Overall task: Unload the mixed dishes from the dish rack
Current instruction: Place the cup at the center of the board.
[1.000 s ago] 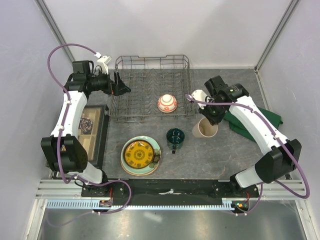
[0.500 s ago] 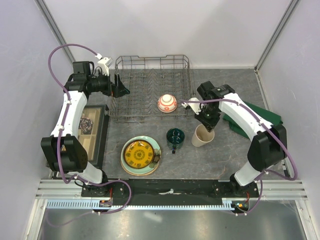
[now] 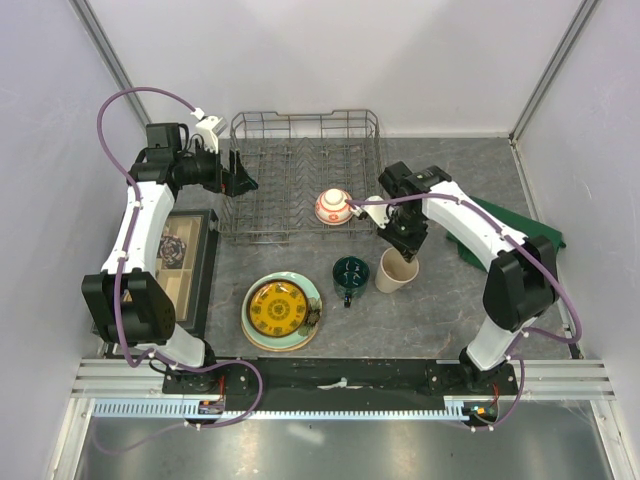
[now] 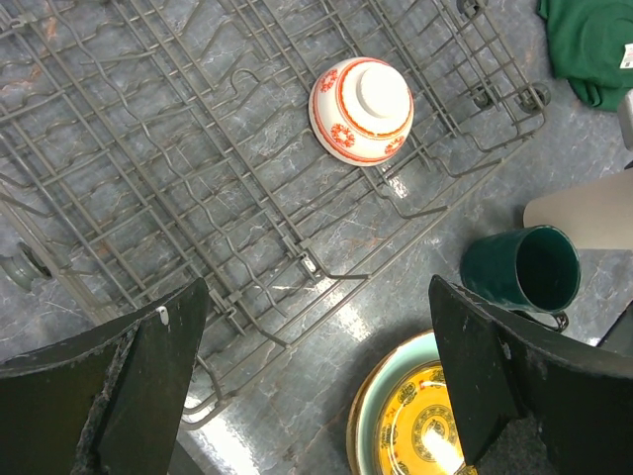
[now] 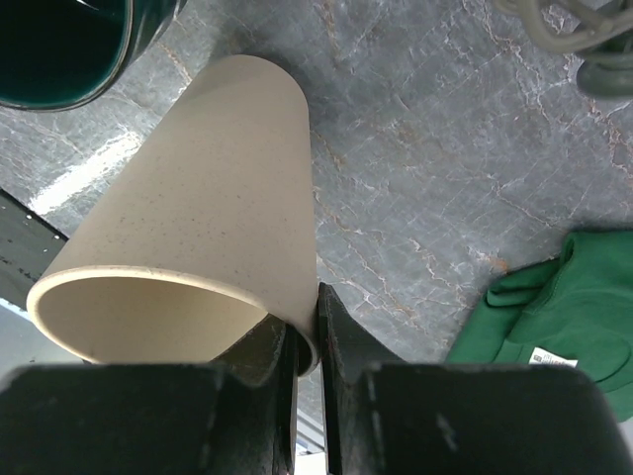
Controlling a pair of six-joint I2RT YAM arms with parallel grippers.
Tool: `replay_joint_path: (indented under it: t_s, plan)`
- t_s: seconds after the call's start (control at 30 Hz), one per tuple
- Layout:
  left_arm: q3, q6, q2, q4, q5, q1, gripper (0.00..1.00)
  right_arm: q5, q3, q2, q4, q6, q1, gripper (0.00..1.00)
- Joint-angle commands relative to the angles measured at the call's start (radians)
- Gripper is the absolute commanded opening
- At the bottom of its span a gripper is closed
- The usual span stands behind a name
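The grey wire dish rack [image 3: 262,215] holds only the red-and-white bowl [image 3: 334,206], upside down near its front right corner; it also shows in the left wrist view [image 4: 361,109]. My right gripper [image 3: 405,237] is shut on the rim of the tall beige cup [image 3: 396,271], one finger inside and one outside [image 5: 309,319], just right of the dark green mug [image 3: 351,272]. The small yellow plate [image 3: 279,306] lies on the pale-green plate [image 3: 309,287] in a stack on the table. My left gripper [image 3: 240,175] hangs open and empty over the rack's left edge.
A flat dark-framed tray [image 3: 207,262] lies at the left. A green cloth [image 3: 505,240] lies right of the cup and shows in the right wrist view [image 5: 554,317]. The rack [image 4: 198,148] fills most of the left wrist view.
My right gripper has carried the beige cup slightly left and toward the front, a little closer to the mug. The left arm has barely moved.
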Motion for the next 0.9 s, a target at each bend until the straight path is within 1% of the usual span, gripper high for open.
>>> replay_joint_path:
  t_s: [0.0, 0.4, 0.87]
  plan:
    - [0.03, 0.048, -0.022, 0.004, -0.005, 0.004, 0.99, 0.026, 0.046, 0.02, -0.009, 0.012, 0.014, 0.0]
    - [0.022, 0.051, -0.023, 0.004, -0.002, 0.002, 0.99, 0.035, 0.076, 0.024, -0.068, -0.001, 0.028, 0.0]
    - [0.016, 0.057, -0.023, 0.004, -0.001, 0.002, 0.99, 0.037, 0.065, 0.036, -0.084, -0.006, 0.038, 0.0]
